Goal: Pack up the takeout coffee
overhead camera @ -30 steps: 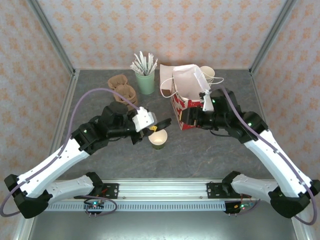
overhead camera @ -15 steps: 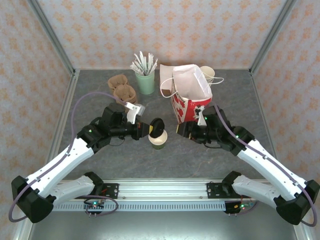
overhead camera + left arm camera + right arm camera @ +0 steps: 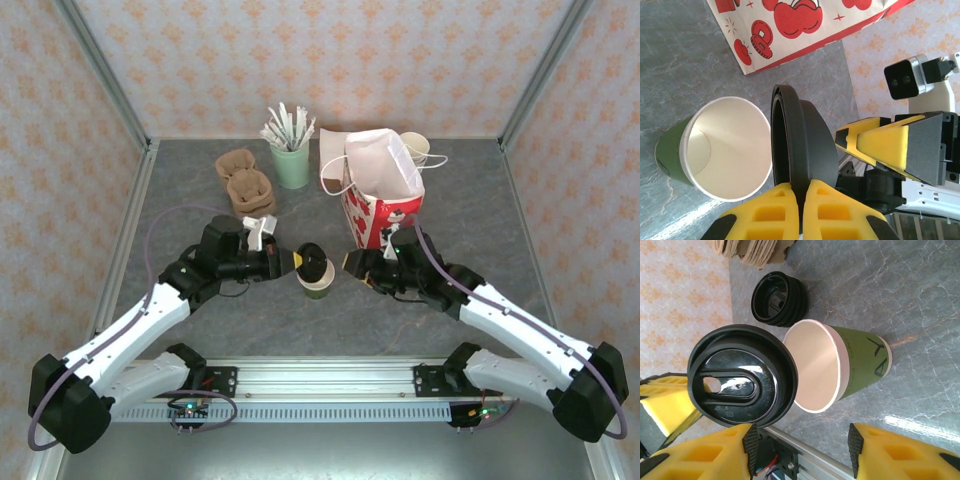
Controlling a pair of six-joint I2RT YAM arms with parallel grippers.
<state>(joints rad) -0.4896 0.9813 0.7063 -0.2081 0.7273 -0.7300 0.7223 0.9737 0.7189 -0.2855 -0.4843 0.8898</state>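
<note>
Two things matter: turn the black lid [image 3: 802,145] flat and centre it before pressing evenly. The left end effector [image 3: 801,194] pinches it on edge beside the rim; the right end effector [image 3: 800,437] hangs half open, empty. The olive cup [image 3: 318,284] stands mid-surface, toward the near edge, mouth up, long axis vertical.

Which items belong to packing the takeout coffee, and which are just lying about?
Job: olive-green paper cup, round black plastic lid, red-and-white paper bag.
Lying about: stack of black lids, brown cardboard stacks, mint-green cup of white sticks, cream paper cup.
</note>
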